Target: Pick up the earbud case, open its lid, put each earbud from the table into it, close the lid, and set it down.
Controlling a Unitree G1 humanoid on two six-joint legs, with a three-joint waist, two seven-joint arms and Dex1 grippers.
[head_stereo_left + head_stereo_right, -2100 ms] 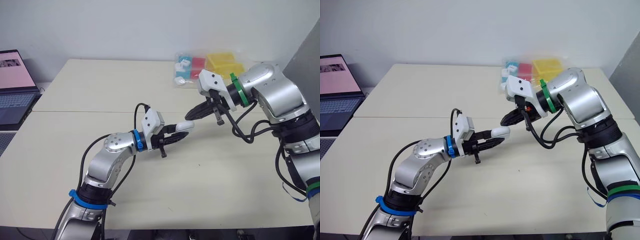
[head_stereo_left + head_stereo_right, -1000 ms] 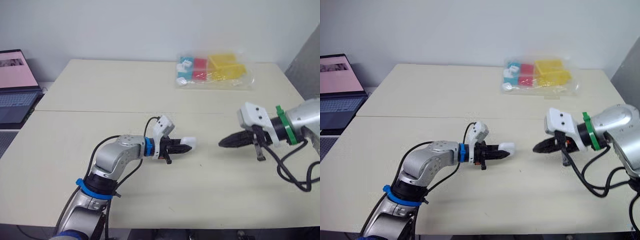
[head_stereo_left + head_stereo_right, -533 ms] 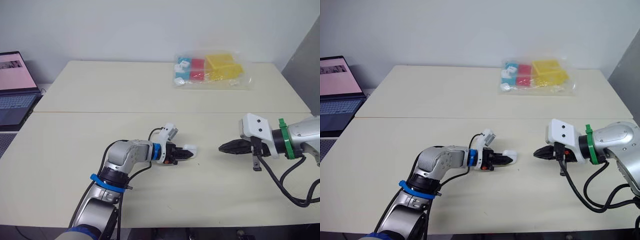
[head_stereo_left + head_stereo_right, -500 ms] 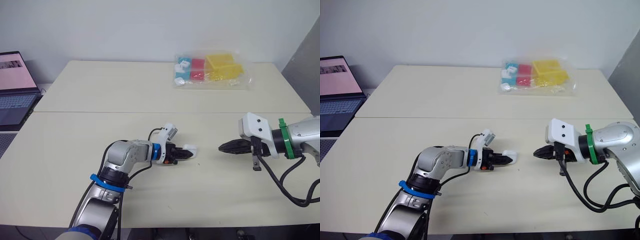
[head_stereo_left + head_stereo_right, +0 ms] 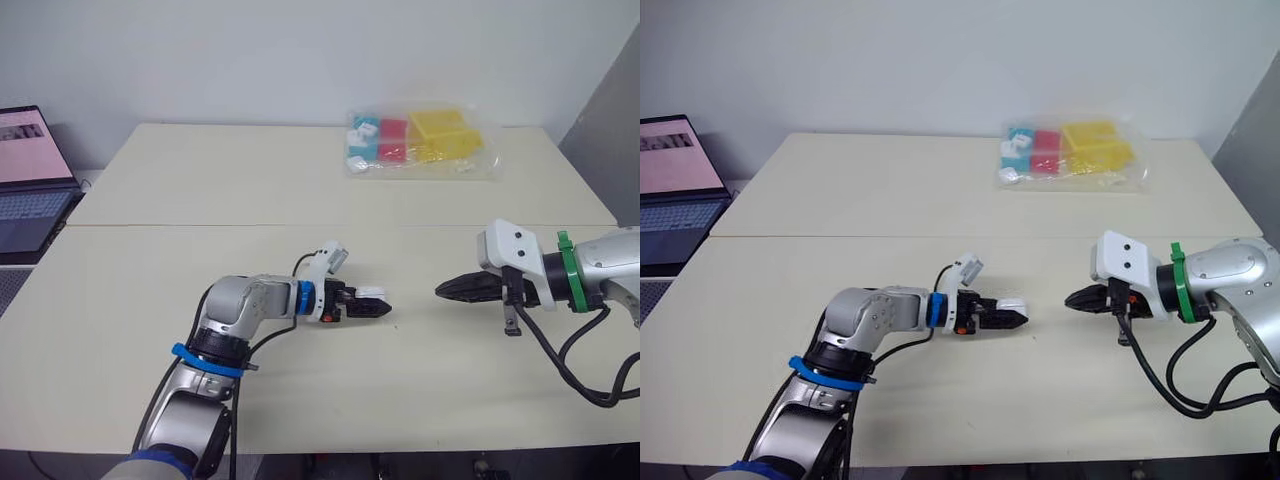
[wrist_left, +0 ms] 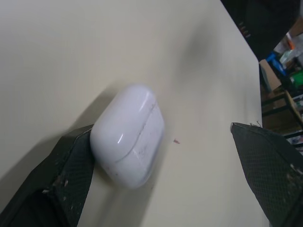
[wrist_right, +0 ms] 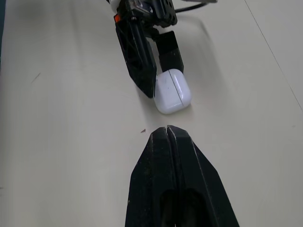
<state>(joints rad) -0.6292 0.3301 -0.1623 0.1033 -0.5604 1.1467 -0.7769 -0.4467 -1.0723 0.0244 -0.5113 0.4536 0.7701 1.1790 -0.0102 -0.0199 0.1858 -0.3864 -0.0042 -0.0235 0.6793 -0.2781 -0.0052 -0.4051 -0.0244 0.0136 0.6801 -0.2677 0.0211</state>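
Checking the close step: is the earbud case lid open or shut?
Shut: the earbud case shows only a thin seam, lid flush with its body.

The white, glossy, round-cornered earbud case lies flat on the table, its lid shut along a thin seam, just off the table's middle toward four o'clock.

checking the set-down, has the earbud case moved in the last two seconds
Yes. The earbud case has come down toward the robot, farther from the table seam.
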